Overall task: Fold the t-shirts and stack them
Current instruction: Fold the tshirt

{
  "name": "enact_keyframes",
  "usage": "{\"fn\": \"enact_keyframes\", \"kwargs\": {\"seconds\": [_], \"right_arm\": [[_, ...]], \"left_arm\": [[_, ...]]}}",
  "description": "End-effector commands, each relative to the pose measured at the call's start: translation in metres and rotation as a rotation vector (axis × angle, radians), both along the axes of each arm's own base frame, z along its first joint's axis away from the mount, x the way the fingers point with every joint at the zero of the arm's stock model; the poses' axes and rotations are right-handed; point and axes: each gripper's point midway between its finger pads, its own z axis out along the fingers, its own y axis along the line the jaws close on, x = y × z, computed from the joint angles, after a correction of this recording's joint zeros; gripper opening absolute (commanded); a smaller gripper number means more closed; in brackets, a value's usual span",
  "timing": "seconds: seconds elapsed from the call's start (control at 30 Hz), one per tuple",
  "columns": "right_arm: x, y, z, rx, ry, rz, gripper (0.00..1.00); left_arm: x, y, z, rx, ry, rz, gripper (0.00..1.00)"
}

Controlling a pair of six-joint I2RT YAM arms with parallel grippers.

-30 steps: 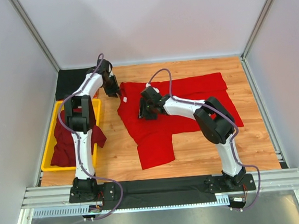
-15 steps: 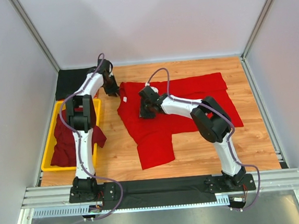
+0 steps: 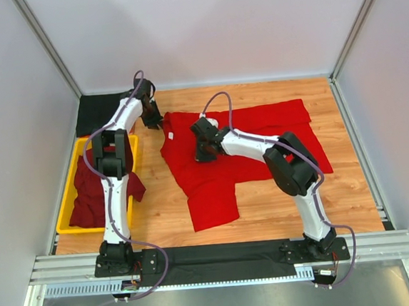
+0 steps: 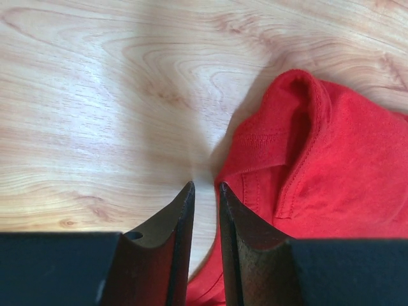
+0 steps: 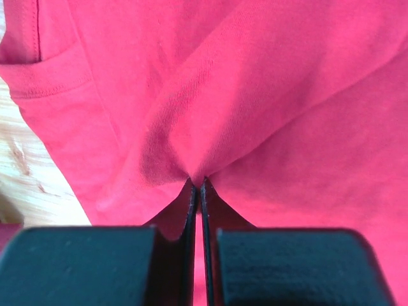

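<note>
Pinching red t-shirt (image 5: 287, 95): right gripper (image 5: 197, 185) | left gripper (image 4: 205, 188) parted at its edge

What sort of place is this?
Probably a robot lab cell: white walls on aluminium rails box in a wooden table, with the left arm and right arm bolted at its edge.

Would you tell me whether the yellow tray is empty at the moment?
No, dark maroon t-shirts lie heaped in the yellow tray, spilling over its right rim.

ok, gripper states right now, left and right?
Left gripper: open a crack, holding nothing.
Right gripper: closed, pinching a fold of the red t-shirt.
</note>
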Motion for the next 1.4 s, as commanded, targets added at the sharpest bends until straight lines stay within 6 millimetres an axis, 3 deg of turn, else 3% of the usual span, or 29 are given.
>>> {"fn": "enact_keyframes", "kwargs": {"seconds": [0.0,0.53,0.7,0.77,0.8,0.87,0.9,1.0,1.1,1.13,1.23,1.37], "right_arm": [[0.006,-0.002,0.035,0.004,-0.074,0.011,0.0],[0.006,-0.014,0.05,-0.02,-0.115,0.003,0.0],[0.005,-0.007,0.049,0.004,-0.118,0.021,0.0],[0.006,-0.006,0.049,0.009,-0.118,0.024,0.0],[0.006,-0.005,0.05,0.014,-0.118,0.028,0.0],[0.006,-0.003,0.051,0.021,-0.118,0.03,0.0],[0.006,-0.003,0.051,0.022,-0.119,0.034,0.0],[0.004,-0.003,0.051,0.022,-0.119,0.043,0.0],[0.005,-0.004,0.052,0.023,-0.125,0.045,0.0],[0.004,-0.003,0.051,0.027,-0.123,0.044,0.0],[0.005,-0.002,0.052,0.033,-0.123,0.042,0.0],[0.005,-0.003,0.052,0.033,-0.127,0.041,0.0]], "left_arm": [[-0.002,0.007,-0.011,0.045,0.03,-0.002,0.29],[0.011,0.002,0.001,0.099,-0.039,-0.108,0.31],[0.009,0.012,0.008,0.164,-0.022,-0.068,0.13],[0.007,0.013,0.028,0.153,-0.057,-0.046,0.13],[0.014,0.009,0.06,0.128,-0.144,-0.04,0.14],[0.009,0.002,0.075,0.072,-0.18,-0.041,0.16],[0.013,-0.004,0.098,0.038,-0.239,-0.048,0.17],[0.01,-0.017,0.117,-0.043,-0.266,-0.066,0.13],[0.008,-0.022,0.108,-0.071,-0.246,-0.051,0.12],[0.002,-0.024,0.092,-0.078,-0.215,-0.048,0.11],[0.004,-0.03,0.07,-0.101,-0.188,-0.036,0.1],[0.009,-0.04,0.051,-0.153,-0.165,-0.041,0.0]]}}
